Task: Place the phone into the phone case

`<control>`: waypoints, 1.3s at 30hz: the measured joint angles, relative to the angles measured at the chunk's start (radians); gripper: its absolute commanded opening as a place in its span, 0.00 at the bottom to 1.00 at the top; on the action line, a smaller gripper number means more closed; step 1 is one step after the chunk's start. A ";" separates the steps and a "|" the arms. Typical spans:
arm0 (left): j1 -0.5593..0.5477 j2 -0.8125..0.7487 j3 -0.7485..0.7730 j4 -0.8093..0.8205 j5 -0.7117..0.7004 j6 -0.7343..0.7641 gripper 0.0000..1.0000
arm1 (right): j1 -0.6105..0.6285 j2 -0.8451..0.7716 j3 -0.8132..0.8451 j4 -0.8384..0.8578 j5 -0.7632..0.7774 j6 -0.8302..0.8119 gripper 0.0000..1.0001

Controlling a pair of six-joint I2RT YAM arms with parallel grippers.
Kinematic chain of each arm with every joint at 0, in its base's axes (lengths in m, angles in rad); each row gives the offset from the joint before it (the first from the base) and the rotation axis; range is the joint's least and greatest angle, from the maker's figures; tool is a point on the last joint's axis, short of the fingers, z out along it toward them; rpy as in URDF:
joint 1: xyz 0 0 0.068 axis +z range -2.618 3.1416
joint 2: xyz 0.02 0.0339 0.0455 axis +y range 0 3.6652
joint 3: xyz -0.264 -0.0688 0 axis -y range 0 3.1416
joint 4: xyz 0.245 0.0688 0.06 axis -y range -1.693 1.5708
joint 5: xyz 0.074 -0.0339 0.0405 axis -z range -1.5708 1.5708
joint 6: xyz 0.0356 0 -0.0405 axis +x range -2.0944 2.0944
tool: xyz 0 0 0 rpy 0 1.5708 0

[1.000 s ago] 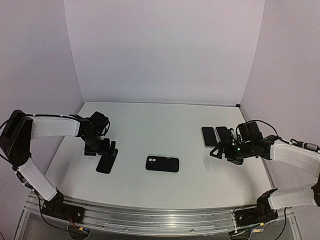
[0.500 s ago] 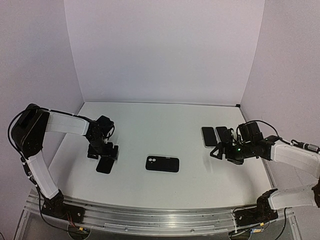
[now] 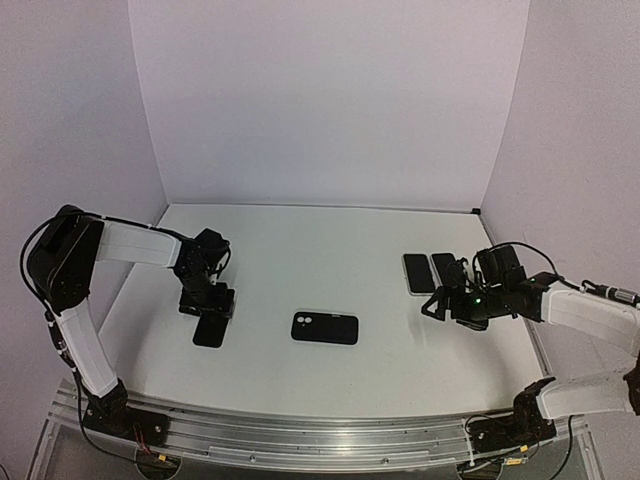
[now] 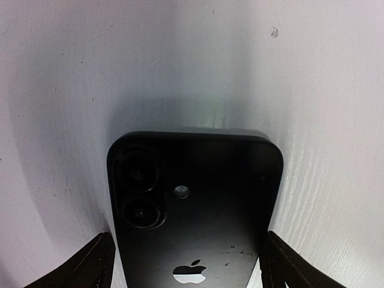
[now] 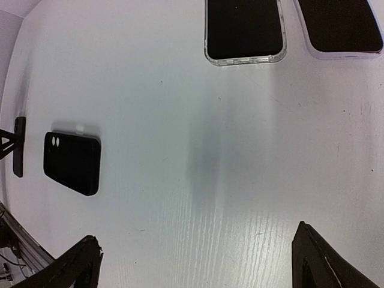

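Phone | between fingers of left tool, not yet gripped | right tool spread wide

I see a white table with faint wood grain. At nine o'clock, the phone is black with a white apple logo. The case at centre is black. At three o'clock, a clear-rimmed slab and a lilac-rimmed slab are black-faced. The arms are white with black joints.
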 measured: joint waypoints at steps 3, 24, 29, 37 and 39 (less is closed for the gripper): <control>0.002 0.002 0.001 0.000 0.002 0.000 0.79 | 0.000 0.000 0.000 0.000 0.003 0.000 0.96; 0.003 0.040 0.052 -0.008 0.006 -0.017 0.11 | 0.000 -0.010 -0.003 0.000 0.032 0.019 0.95; 0.003 0.006 0.032 0.008 0.057 -0.056 0.00 | 0.000 -0.011 -0.003 -0.001 0.027 0.024 0.94; -0.003 -0.203 -0.039 0.051 0.113 -0.134 0.00 | 0.000 -0.011 -0.003 0.000 -0.021 0.023 0.94; -0.003 -0.254 -0.052 0.084 0.128 -0.152 0.00 | 0.000 -0.011 -0.002 0.005 -0.050 0.023 0.94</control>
